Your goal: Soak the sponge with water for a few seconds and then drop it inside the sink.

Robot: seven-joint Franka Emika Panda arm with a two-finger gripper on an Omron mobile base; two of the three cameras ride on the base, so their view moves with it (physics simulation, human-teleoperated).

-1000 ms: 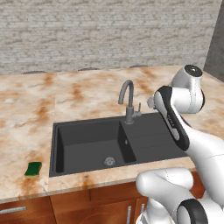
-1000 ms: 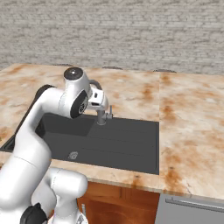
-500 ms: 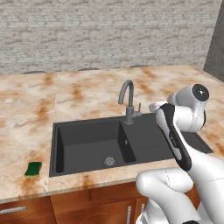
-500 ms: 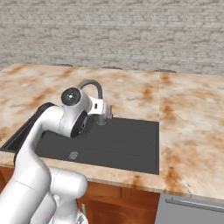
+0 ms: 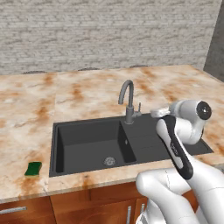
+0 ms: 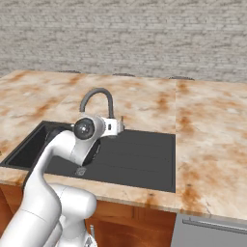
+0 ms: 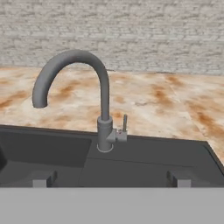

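Note:
The green sponge (image 5: 33, 168) lies on the marble counter, just off the front left corner of the dark sink (image 5: 144, 146). The curved grey faucet (image 5: 127, 99) (image 6: 98, 96) (image 7: 101, 83) stands behind the basin, its small lever (image 7: 124, 124) upright on the right side. My gripper (image 5: 154, 113) (image 6: 118, 126) (image 7: 111, 179) hovers low over the drainboard, level and facing the faucet base from a short way off. It is open, its fingertips (image 7: 43, 178) wide apart with nothing between them. The water is out of view.
The deep basin (image 5: 87, 142) with its round drain (image 5: 109, 161) takes the sink's left half. Marble counter (image 5: 87, 94) runs all round, backed by a brick wall (image 5: 109, 30). My own elbow (image 5: 192, 118) hangs over the drainboard's right side.
The arm has folded downward, its upper joint sinking toward the counter. The hand has stayed close to the faucet base. Sponge and faucet have not moved.

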